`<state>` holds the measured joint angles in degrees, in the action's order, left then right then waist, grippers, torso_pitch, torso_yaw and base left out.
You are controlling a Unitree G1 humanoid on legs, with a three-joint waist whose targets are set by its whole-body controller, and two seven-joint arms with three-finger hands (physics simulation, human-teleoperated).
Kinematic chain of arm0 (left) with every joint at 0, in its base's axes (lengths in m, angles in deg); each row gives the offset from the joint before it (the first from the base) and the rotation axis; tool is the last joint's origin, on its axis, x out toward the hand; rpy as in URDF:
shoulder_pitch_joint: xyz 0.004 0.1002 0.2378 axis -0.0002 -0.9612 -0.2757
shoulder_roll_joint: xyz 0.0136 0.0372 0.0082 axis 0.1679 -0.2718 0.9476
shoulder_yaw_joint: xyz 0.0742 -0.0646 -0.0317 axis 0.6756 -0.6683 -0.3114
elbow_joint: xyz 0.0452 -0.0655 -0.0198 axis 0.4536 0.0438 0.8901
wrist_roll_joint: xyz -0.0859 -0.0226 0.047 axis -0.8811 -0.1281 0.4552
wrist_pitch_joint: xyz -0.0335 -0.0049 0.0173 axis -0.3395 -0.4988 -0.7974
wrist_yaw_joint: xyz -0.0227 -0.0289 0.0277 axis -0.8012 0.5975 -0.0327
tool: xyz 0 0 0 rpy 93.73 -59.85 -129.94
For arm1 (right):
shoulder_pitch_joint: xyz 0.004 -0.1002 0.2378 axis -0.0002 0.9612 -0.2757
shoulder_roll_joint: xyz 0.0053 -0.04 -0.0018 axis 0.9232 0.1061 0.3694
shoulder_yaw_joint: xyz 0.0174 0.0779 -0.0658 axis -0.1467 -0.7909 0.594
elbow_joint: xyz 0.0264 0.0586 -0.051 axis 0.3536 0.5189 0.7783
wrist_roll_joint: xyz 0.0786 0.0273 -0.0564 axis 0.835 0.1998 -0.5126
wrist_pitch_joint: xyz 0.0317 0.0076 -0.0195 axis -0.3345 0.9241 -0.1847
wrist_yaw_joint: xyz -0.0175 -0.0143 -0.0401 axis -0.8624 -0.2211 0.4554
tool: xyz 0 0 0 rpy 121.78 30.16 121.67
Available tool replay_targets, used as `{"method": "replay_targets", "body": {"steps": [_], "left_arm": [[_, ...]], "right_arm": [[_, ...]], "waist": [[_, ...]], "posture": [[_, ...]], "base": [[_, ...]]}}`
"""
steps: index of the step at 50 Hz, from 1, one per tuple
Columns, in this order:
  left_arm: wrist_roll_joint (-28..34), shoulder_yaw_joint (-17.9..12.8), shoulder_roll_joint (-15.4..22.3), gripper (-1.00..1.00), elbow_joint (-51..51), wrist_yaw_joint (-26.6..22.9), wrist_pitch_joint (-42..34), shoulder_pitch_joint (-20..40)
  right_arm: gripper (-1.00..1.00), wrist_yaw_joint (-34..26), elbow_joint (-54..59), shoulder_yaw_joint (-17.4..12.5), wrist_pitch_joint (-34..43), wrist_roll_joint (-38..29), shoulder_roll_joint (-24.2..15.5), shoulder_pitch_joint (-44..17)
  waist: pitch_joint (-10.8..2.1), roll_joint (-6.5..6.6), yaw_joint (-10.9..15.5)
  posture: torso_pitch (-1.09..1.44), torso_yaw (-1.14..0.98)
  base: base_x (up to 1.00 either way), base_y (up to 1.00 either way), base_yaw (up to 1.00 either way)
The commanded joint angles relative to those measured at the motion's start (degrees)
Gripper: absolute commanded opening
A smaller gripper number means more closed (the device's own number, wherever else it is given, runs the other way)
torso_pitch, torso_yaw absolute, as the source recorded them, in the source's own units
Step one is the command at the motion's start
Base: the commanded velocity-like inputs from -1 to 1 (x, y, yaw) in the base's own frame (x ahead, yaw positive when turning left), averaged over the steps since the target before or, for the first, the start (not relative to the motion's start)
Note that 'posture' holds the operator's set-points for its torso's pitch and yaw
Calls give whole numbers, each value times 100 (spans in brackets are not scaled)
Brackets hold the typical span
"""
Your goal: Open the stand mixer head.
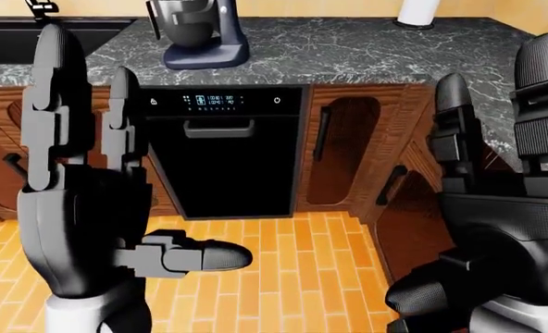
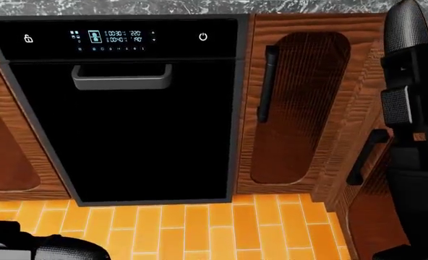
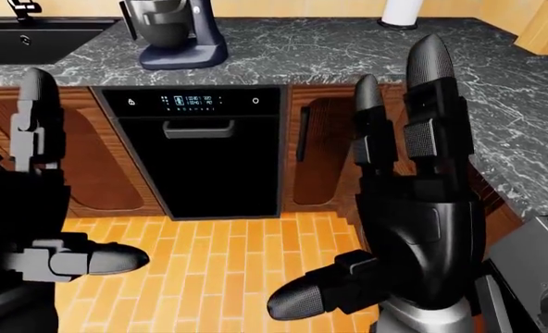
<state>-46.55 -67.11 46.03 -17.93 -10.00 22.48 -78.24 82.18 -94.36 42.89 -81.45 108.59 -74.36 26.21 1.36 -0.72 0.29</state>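
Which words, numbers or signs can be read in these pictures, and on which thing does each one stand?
Dishwasher control panel, glowing digits in two rows: too small and blurred to quote with certainty.
Same panel, left end: a padlock sign, no text.
Same panel, right end: a power sign, no text.
Stand mixer: no readable label.

Dark blue stand mixer (image 1: 200, 33) stands upright on the marble counter, top cut off by the frame

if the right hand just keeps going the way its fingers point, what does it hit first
Probably the marble counter. The right hand is open, its fingers pointing up the right-eye view over the counter's corner, well right of the mixer. Nothing shows between, though depth is unclear.
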Motion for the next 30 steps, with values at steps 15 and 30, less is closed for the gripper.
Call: {"method": "replay_targets", "body": {"steps": [15, 30], "left_arm": [[-157, -61, 219, 100, -141, 171, 161, 109], [-85, 16, 210, 100, -141, 129, 241, 36]], "right_arm": [[100, -164, -144, -182, 174, -113, 250, -134], [100, -144, -144, -106, 101, -226, 197, -89]], "waist": [[6, 345, -202], [182, -320, -53]], "posture": [[0, 0], [0, 0]], "base": [[0, 24, 0], [0, 50, 0]]}}
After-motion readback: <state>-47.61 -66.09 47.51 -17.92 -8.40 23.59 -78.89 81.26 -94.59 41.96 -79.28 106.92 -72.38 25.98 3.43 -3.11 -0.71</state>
